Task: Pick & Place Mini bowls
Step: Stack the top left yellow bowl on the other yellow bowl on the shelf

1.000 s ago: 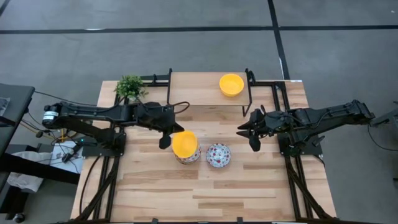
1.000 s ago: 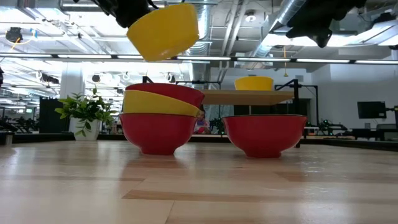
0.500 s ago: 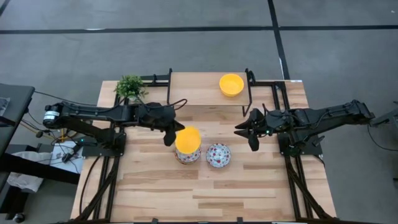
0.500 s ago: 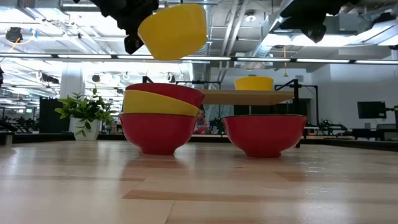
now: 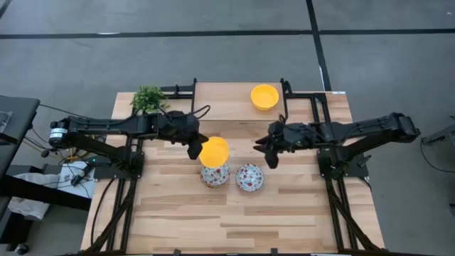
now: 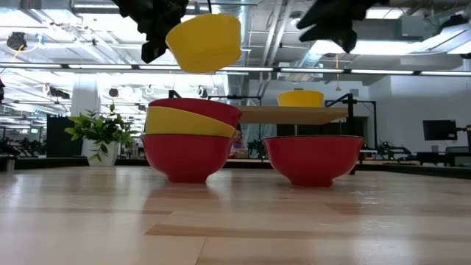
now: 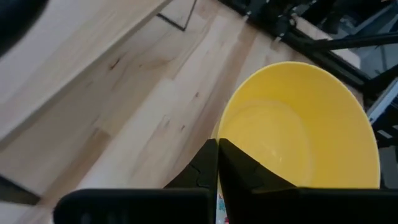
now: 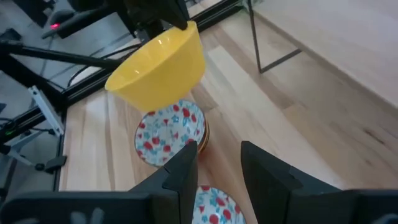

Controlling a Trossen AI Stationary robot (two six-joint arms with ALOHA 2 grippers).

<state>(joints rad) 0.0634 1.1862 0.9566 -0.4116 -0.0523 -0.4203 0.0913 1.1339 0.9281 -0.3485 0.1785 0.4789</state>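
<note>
Over the wooden table (image 5: pixel 284 206), the left gripper (image 5: pixel 196 148) pinches a yellow mini bowl (image 5: pixel 214 152) by its rim, hanging above the stacked bowls (image 5: pixel 215 175). Right gripper (image 5: pixel 261 146) hovers open, empty. Rigid, light, probably slick: the thin rim's the handhold.

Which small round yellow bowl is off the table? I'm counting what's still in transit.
The yellow bowl gripped by the left gripper, hanging above the stacked bowls. The other yellow bowl rests on the raised shelf.
</note>
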